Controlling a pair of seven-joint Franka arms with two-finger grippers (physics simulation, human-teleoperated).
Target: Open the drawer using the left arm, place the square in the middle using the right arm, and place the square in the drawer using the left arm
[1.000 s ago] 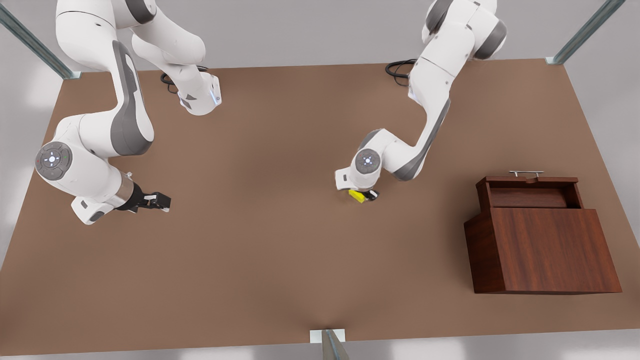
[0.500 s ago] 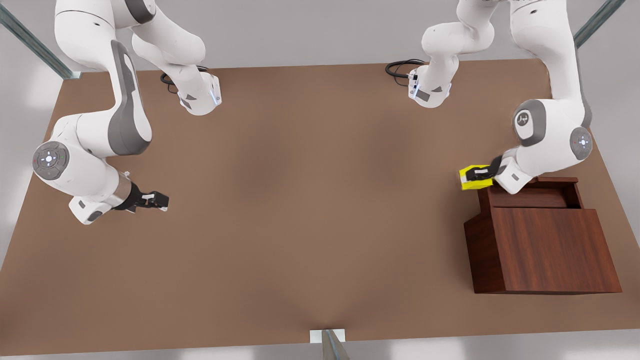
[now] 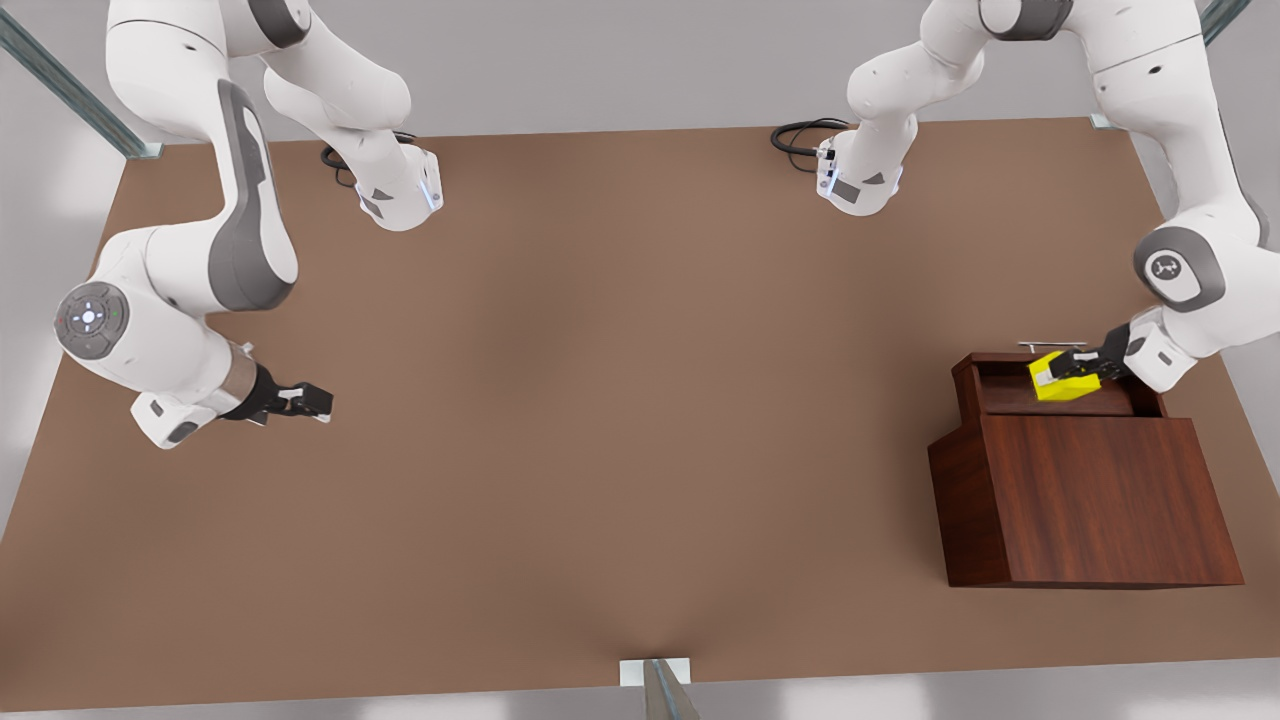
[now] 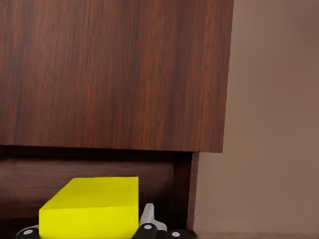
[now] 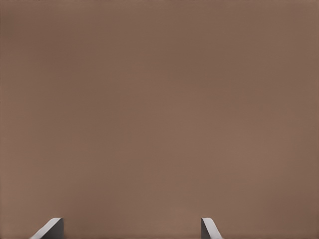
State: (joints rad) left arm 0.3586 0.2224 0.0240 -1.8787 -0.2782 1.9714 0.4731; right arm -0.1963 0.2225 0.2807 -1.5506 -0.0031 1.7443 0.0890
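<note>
The drawer (image 3: pixel 1000 396) stands pulled open at the top of the wooden cabinet (image 3: pixel 1090 500), its silver handle (image 3: pixel 1035 346) on the far side. My left gripper (image 3: pixel 1072 373) is shut on the yellow square (image 3: pixel 1055 388), holding it over the open drawer. The left wrist view shows the square (image 4: pixel 92 206) between the fingers (image 4: pixel 149 230), with the drawer's inside (image 4: pixel 30 181) behind it and the cabinet top (image 4: pixel 114 74) beyond. My right gripper (image 3: pixel 310 402) waits open and empty low over the table at the front view's left; its fingertips (image 5: pixel 50 230) stand wide apart over bare tabletop.
The brown tabletop (image 3: pixel 600 400) stretches between the two arms. Both arm bases (image 3: pixel 400 195) (image 3: pixel 860 180) sit at the far edge with black cables. A metal post (image 3: pixel 660 685) stands at the near edge, and the cabinet sits close to the table's edge at the front view's right.
My left gripper lifted the square from the table's middle and carried it toward the front view's right, ending over the open drawer. The right arm shifted only slightly.
</note>
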